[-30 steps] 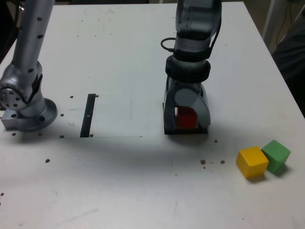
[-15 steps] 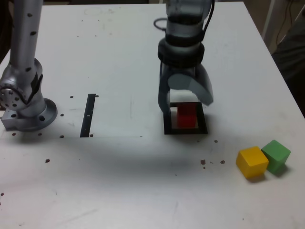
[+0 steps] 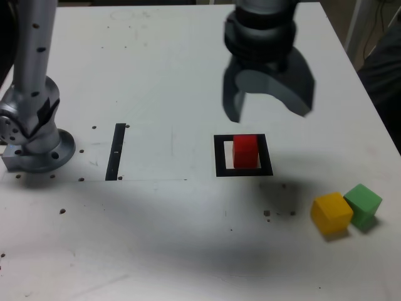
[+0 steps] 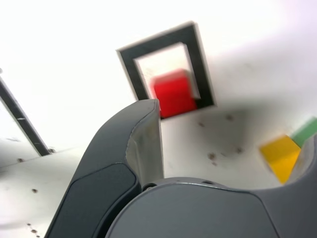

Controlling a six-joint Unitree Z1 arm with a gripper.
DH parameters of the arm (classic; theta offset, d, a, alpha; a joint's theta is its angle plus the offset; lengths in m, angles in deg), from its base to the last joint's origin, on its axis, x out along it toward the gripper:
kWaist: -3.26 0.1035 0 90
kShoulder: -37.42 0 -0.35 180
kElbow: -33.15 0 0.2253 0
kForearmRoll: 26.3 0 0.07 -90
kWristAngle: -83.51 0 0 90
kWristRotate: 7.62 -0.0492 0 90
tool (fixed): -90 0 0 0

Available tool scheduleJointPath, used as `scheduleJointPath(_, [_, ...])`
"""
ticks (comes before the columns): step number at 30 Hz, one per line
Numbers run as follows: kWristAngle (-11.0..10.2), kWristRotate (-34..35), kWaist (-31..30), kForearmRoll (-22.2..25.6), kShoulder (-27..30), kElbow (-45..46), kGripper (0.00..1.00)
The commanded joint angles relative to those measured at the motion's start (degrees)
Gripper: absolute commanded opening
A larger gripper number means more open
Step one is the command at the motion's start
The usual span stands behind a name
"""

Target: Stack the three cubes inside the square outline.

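Only the exterior view shows the arm's base [image 3: 34, 135] on the desk [image 3: 156, 238]. The gripper [image 3: 268, 103] hangs spread wide and empty above the red cube [image 3: 245, 151] inside the square outline [image 3: 220, 157] — yellow cube [image 3: 331, 212] and green cube [image 3: 363, 204] touch, well apart from it.

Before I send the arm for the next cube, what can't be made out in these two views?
- Wrist view: green cube mostly hidden behind a gripper finger.
- Wrist view: red cube blurred, so its fit inside the square outline is unclear.
- Exterior view: arm cut off by the top edge.
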Motion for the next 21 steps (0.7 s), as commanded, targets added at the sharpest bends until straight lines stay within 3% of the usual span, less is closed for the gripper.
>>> scheduleJointPath(1, [0.7, -0.5, -0.7, 0.3, -1.5, -2.3, 0.99])
scheduleJointPath(11, [5.1, -1.8, -2.4, -0.7, -8.1, -10.9, 0.99])
scheduleJointPath(21, [6.0, -5.0, -5.7, -0.8, -14.0, -18.2, 0.99])
